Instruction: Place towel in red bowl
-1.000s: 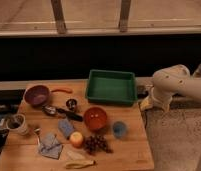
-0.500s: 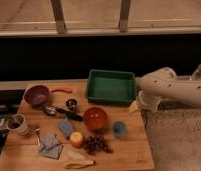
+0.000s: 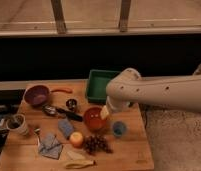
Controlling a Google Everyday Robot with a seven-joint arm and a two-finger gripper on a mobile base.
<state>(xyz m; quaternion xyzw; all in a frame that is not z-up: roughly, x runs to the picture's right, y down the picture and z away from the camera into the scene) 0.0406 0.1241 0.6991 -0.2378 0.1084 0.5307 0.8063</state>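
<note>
The red bowl (image 3: 94, 120) stands on the wooden table (image 3: 134, 150), right of centre. The towel (image 3: 50, 145), a crumpled grey-blue cloth, lies flat near the front left, well apart from the bowl. My white arm (image 3: 159, 92) reaches in from the right across the table. My gripper (image 3: 105, 113) hangs at its end just above the red bowl's right rim, far from the towel.
A green tray (image 3: 100, 83) sits behind the bowl, partly covered by the arm. A purple bowl (image 3: 36, 94), a mug (image 3: 16, 124), a blue sponge (image 3: 65, 127), an orange fruit (image 3: 76, 139), grapes (image 3: 96, 145), a banana (image 3: 79, 162) and a blue cup (image 3: 119, 129) crowd the table.
My arm has swung from the table's right edge leftward over the table, bringing the gripper to the red bowl. The towel and other objects have not moved.
</note>
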